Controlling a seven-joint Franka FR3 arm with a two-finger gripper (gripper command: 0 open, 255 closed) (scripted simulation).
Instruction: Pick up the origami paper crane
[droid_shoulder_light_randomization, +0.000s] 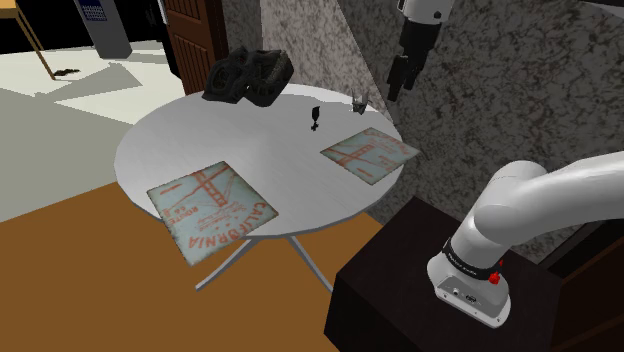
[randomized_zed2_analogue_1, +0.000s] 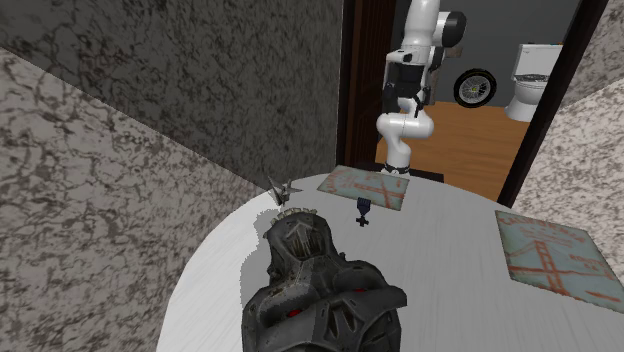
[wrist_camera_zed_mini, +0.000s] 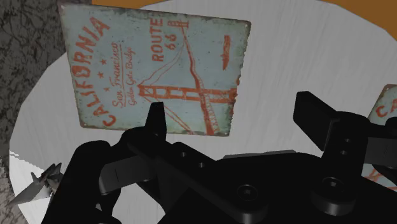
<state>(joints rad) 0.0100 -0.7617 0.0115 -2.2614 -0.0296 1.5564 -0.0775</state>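
Wrist view: grey, sharp-folded crane (wrist_camera_zed_mini: 39, 186)

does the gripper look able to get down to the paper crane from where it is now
Probably yes: the gripper hangs above the table, fingers open, with the paper crane just beside and below it near the wall. Nothing stands between them, though the wall is close.

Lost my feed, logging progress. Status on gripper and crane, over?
Gripper open, empty, high above table. Crane at table's edge, untouched. Small dark medal nearby, apart from it; approach looks clear.
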